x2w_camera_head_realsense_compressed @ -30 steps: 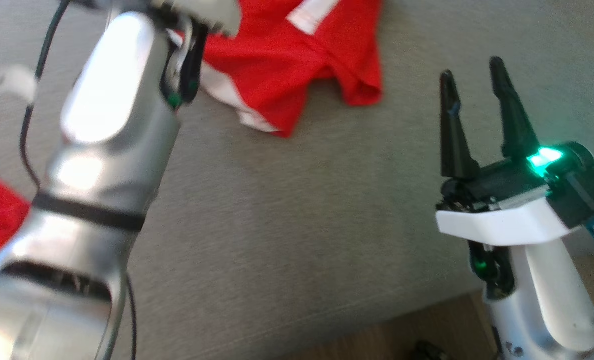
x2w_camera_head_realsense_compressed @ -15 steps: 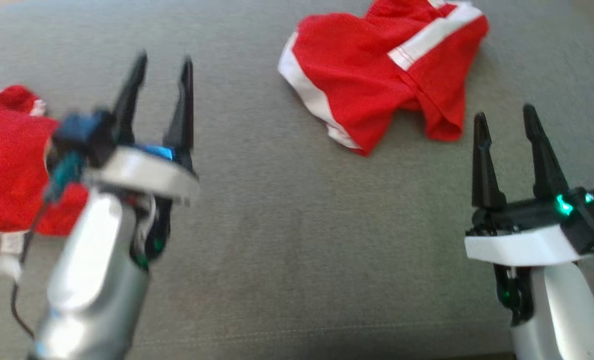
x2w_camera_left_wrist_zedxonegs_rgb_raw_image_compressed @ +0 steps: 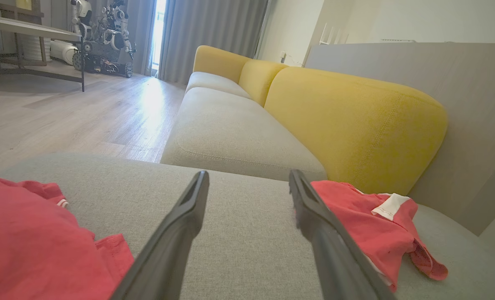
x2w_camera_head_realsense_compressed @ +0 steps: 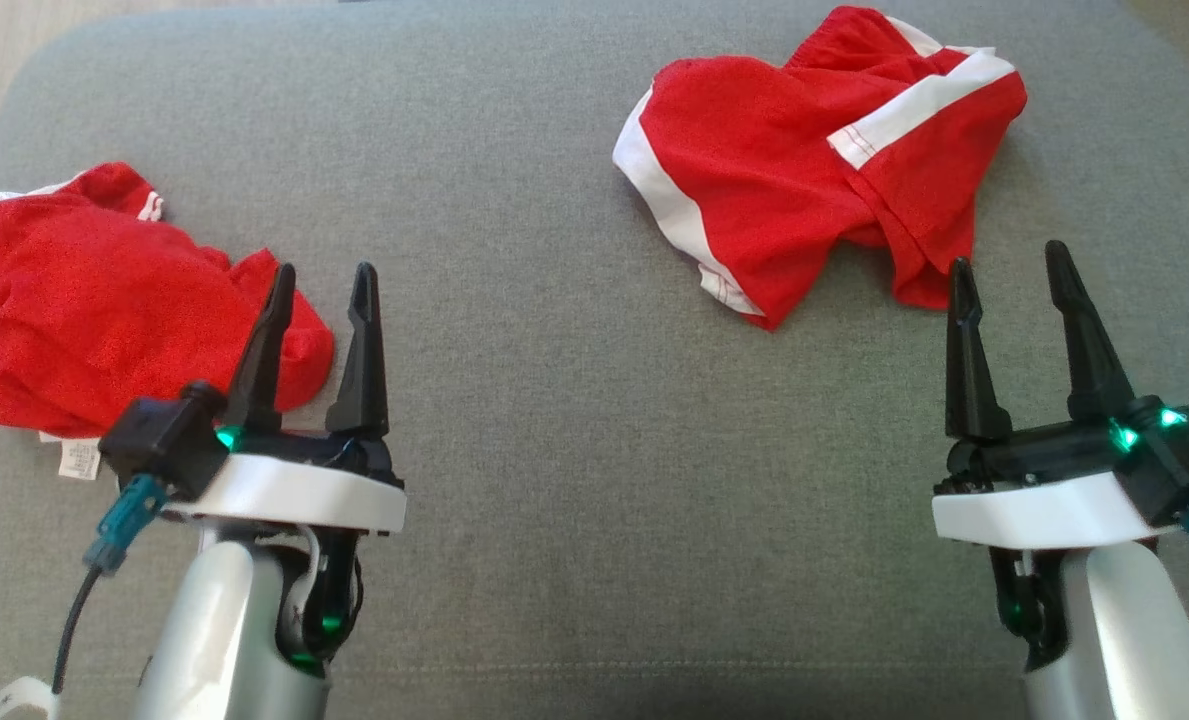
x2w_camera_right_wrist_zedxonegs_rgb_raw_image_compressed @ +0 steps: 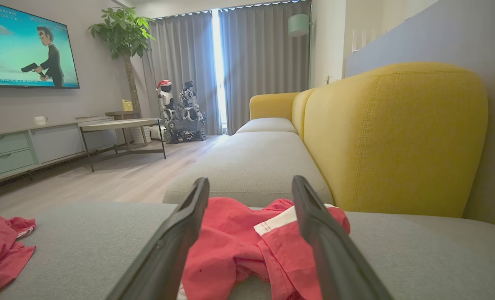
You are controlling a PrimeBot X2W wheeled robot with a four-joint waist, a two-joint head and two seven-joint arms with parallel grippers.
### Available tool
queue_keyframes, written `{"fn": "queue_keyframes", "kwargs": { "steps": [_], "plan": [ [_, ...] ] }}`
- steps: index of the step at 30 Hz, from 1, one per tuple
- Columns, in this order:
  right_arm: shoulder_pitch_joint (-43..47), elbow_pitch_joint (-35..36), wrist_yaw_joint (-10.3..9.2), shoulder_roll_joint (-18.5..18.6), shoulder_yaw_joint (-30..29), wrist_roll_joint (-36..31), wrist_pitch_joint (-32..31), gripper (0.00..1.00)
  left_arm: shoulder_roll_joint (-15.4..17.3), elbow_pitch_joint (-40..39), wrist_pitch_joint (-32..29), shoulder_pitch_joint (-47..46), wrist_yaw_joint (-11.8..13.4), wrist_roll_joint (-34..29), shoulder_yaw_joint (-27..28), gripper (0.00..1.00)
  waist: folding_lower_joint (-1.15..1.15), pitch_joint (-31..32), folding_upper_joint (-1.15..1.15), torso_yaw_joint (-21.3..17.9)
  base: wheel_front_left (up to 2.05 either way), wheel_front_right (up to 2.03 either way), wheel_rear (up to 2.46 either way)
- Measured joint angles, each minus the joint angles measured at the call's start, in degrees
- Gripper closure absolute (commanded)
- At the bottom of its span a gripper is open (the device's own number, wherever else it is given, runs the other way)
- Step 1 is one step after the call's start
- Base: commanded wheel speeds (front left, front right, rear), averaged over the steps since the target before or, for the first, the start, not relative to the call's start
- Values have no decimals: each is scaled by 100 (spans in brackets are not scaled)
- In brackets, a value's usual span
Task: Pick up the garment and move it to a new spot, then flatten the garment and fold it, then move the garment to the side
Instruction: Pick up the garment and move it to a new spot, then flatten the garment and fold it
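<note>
While both grippers hang released and empty, the red garment (x2w_camera_head_realsense_compressed: 814, 190) with white stripes lies crumpled at 1 o'clock on the grey sofa cushion (x2w_camera_head_realsense_compressed: 554, 420), neither flat nor folded. Right gripper (x2w_camera_head_realsense_compressed: 1006, 255) at 4 o'clock, jaws wide, tips at the cloth's near hem; contact cannot be told. Left gripper (x2w_camera_head_realsense_compressed: 324, 270) at 8 o'clock, equally wide.

Judgement: pick-up not yet begun for this piece; moving, flattening, folding and setting aside are all left.

Second red garment (x2w_camera_head_realsense_compressed: 94, 310) bunched at 9 o'clock, just beside the left gripper, white label (x2w_camera_head_realsense_compressed: 79, 458) at its near edge. Risk of snagging it by mistake. Cushion middle offers flattening room. Yellow backrest (x2w_camera_left_wrist_zedxonegs_rgb_raw_image_compressed: 355, 121) lies beyond.
</note>
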State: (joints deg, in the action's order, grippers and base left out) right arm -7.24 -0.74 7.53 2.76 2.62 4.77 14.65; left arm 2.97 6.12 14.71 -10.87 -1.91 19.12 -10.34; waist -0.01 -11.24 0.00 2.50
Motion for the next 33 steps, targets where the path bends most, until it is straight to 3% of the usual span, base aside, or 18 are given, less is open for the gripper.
{"fn": "queue_keyframes", "kwargs": {
  "steps": [12,21,25,33],
  "plan": [
    [-43,-592,0,0,280,93,0,0,-31,-30,0,-155,-110,-129,-42,0,0,-162,0,16,0,0,0],
    [-491,-1731,0,2,647,609,0,0,-42,20,0,-242,-102,-55,-235,0,0,-378,0,154,0,0,0],
    [-860,-2290,0,4,831,1282,-2,0,-44,33,0,-377,-63,-49,-365,0,0,-503,0,269,0,0,0],
    [-1350,-3159,0,15,820,1548,-32,0,-58,63,0,-449,40,70,-553,0,1,-631,0,592,0,0,0]
  ]
}}
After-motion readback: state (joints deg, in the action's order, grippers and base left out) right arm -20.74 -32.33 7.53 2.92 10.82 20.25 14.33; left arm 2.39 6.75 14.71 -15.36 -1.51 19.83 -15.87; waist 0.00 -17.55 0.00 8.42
